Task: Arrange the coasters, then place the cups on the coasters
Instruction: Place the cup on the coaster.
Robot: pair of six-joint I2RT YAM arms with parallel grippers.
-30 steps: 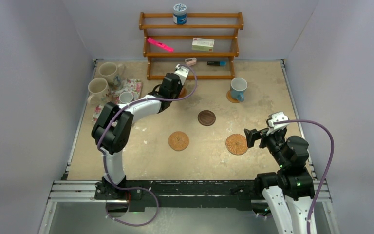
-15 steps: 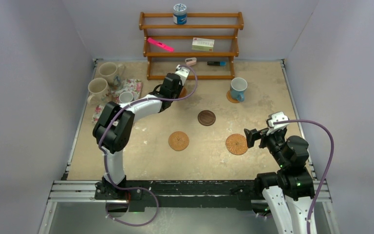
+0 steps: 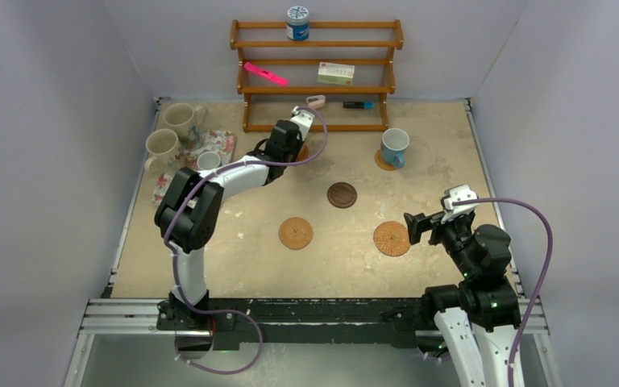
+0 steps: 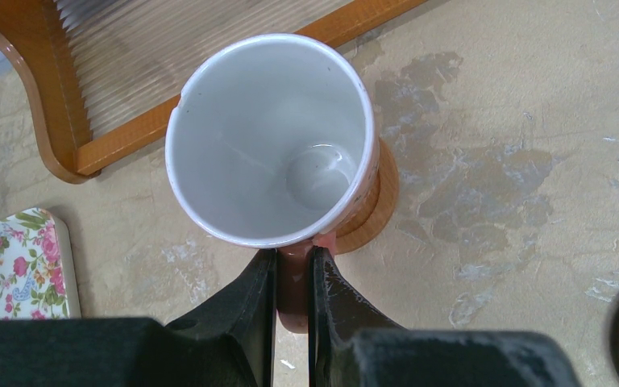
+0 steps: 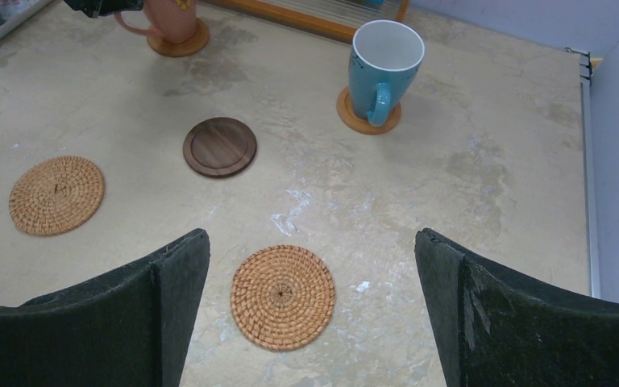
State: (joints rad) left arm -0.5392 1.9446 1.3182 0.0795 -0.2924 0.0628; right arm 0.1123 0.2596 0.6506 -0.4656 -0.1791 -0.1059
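Left arm (image 3: pixel 234 173): white tubular links, rounded black joint housings. Right arm (image 3: pixel 483 250): black housings on upper part, white links lower down nr base. Purple cable (image 3: pixel 538 242) ran along each arm, w/ loose loops. White cam bracket (image 3: pixel 459 195) fitted at each wrist. Small green indicator lights (image 3: pixel 492 305) noted on right arm's lower joint. Left gripper (image 4: pixel 292 256): narrow black fingers (image 4: pixel 254 298), matte, tapering to tips. Right gripper (image 5: pixel 310 238): broad black fingers (image 5: pixel 129 314), matte, w/ pale scuffs on inner edge of one.
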